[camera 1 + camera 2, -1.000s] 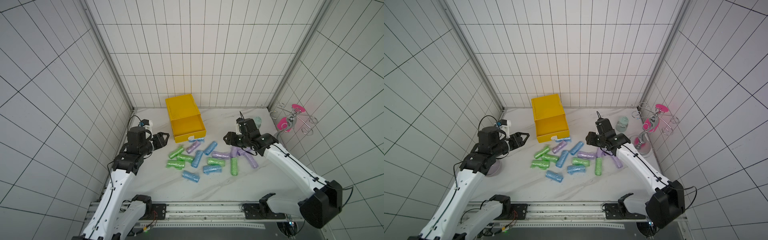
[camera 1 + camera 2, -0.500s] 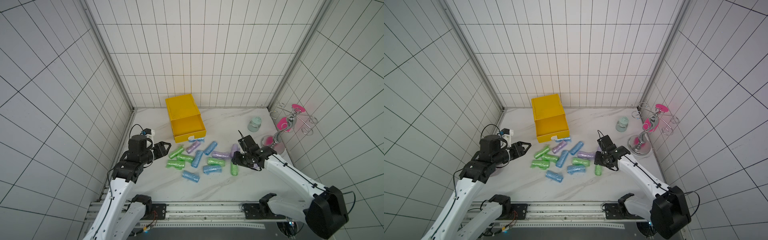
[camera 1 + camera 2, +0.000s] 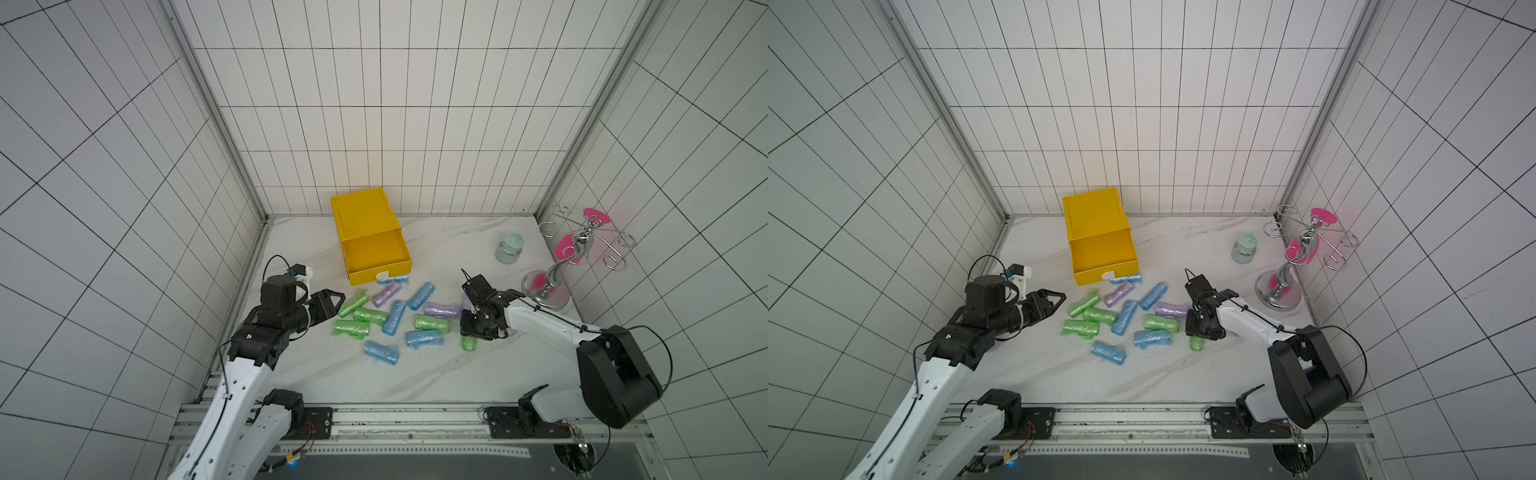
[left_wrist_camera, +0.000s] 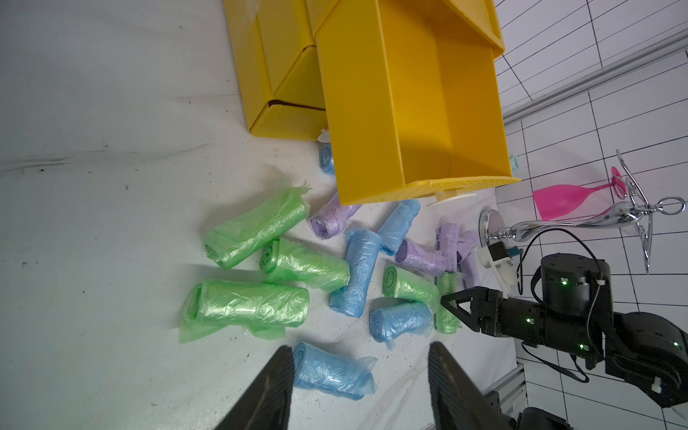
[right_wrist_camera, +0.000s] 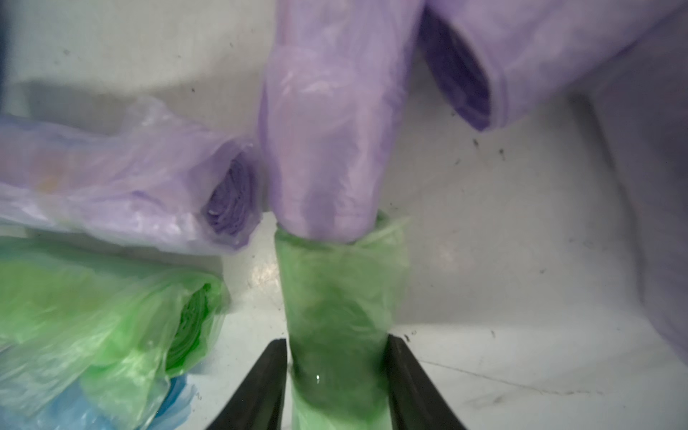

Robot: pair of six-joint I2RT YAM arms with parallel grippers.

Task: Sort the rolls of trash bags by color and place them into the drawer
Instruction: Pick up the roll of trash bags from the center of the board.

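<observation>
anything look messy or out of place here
Nothing looks damaged. The rolls lie jumbled on the table, colours mixed, while the open yellow drawer is empty. One blue roll lies right at the drawer's front, and one green roll has a loose outer sheet.

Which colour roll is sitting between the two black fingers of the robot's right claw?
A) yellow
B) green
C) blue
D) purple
B: the right wrist view shows a green roll between the fingers of the right gripper, with a purple roll just beyond it.
</observation>
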